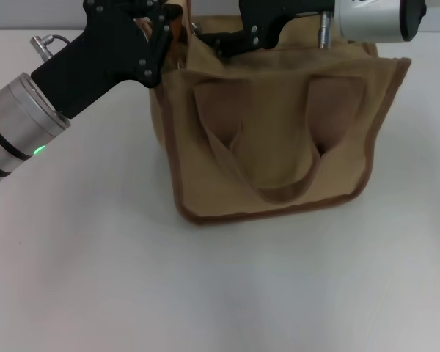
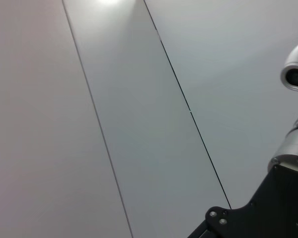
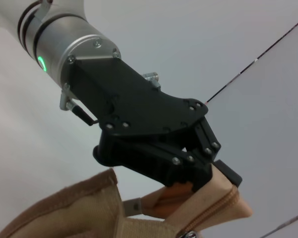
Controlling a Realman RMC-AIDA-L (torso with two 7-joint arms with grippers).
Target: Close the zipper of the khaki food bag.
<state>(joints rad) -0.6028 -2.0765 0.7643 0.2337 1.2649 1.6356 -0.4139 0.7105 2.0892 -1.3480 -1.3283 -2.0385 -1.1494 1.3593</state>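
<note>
Looking across the top of the khaki food bag [image 1: 279, 139], you have both grippers up at its far upper edge. Your left gripper [image 3: 208, 173] sits at the bag's left top corner, its fingers pressed together on the fabric end there; the right wrist view shows the pinched corner poking out just past the fingertips, with the zipper [image 3: 211, 210] running away from that pinch, directly below it. So the zipper's long axis lies along the bag top, from your left gripper toward your right one.

Your right gripper [image 1: 231, 40] reaches in from the other side and hovers over the top panel, just beside the left gripper. Its fingers are spread, but you cannot tell from these views whether it has the pull tab; a small metal piece shows at the zipper's near end under the left gripper, but it is cut off.

Judging by this, the right gripper is the one to run the slider along that line, while the left anchors the end.
</note>
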